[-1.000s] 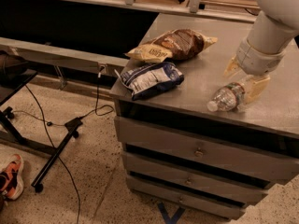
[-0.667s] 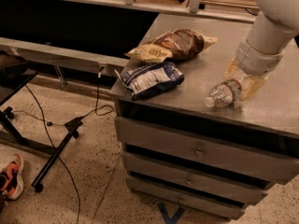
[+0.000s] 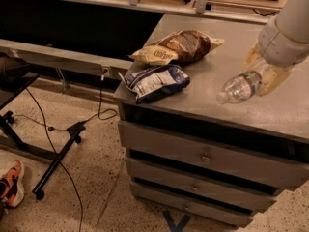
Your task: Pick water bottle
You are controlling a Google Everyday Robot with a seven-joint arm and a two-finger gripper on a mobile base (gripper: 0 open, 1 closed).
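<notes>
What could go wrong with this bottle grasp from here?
1. The gripper clamps the water bottle near its base. The cap end sticks out and tilts down, so the bottle may pivot or slip out during the lift.
2. The bottle is close to the counter front edge. If dropped, it could roll off onto the floor.

You see the gripper at three o'clock; its matt, yellowish fingers clasp the water bottle, clear ribbed plastic with a slight gloss; the cabinet top looks like dull grey metal, faintly scuffed; the blue-and-white snack bag and brown chip bag are crinkled, shiny film; the floor is smooth and speckled.
</notes>
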